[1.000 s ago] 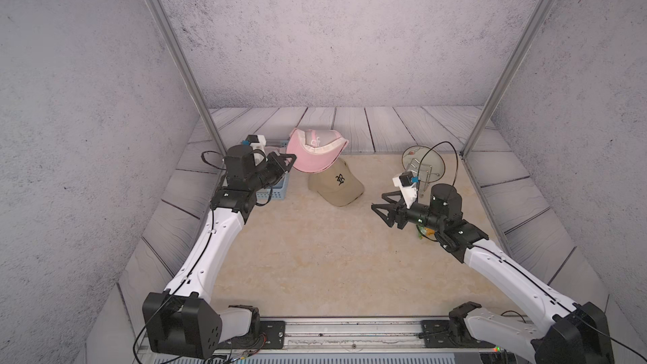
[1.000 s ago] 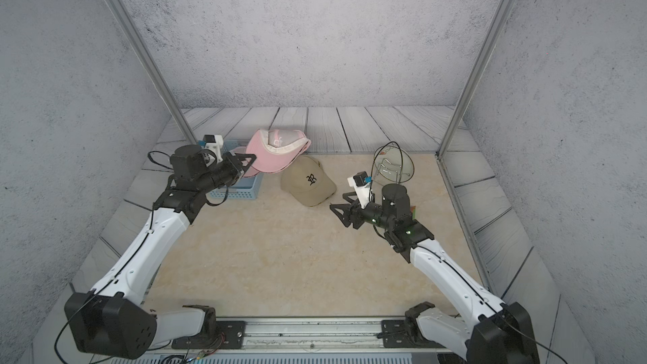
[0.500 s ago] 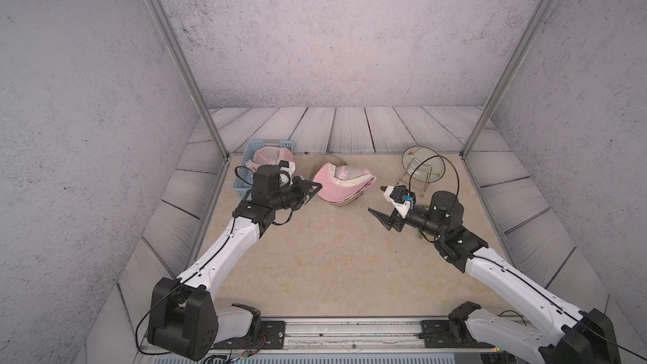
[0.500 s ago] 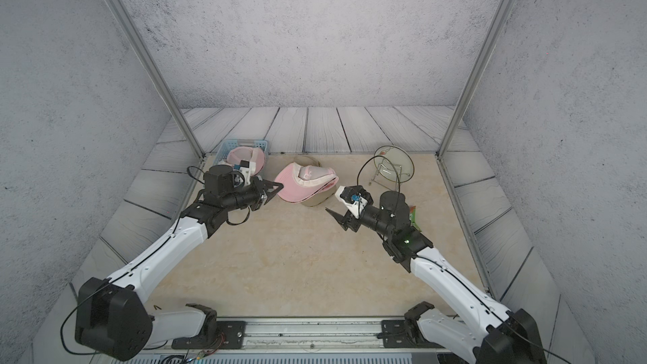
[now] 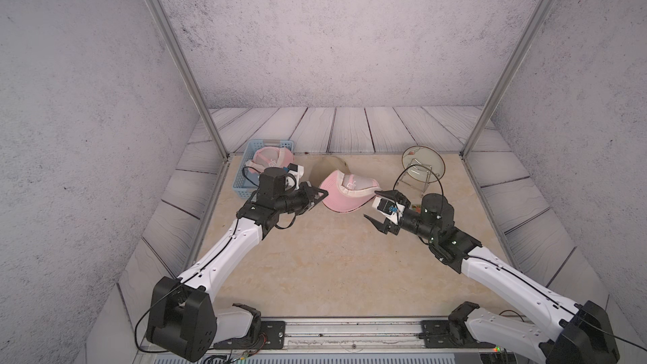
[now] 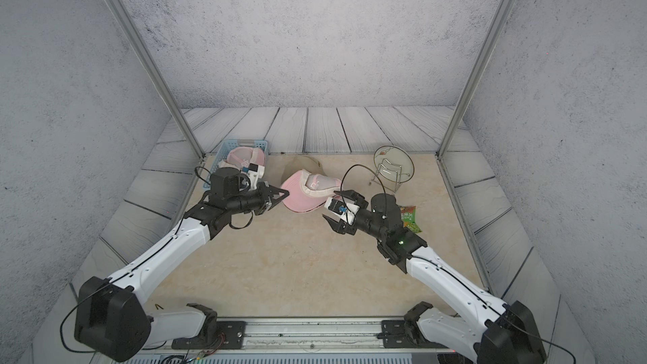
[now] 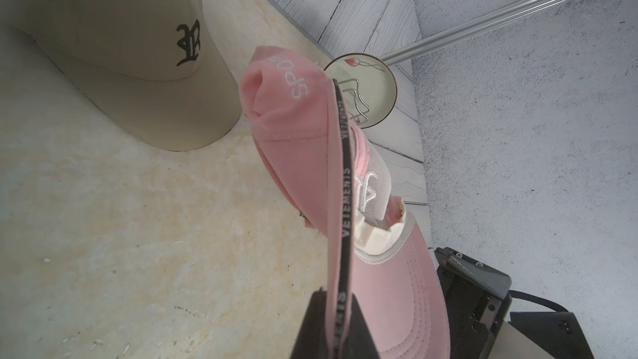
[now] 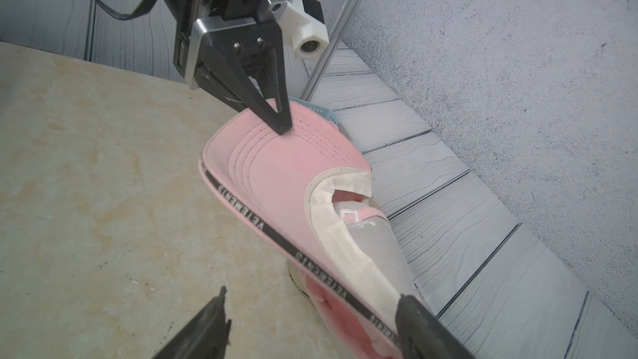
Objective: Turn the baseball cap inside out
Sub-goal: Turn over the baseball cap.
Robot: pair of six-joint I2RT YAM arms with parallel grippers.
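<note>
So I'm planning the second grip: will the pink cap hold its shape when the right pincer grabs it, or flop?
The left pincer pinches the pink cap by its brim, which holds its curve unsupported, so probably stiff. The crown is crumpled and folded, so likely floppy. One pinch props it up, so it seems light.

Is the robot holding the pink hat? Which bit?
The left gripper pinches the pink cap by its brim's edge; the right gripper is open, gripping nothing.

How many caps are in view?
3: a pink cap in the left gripper, a beige cap behind it, a second pink cap in the blue basket; others may be hidden.
</note>
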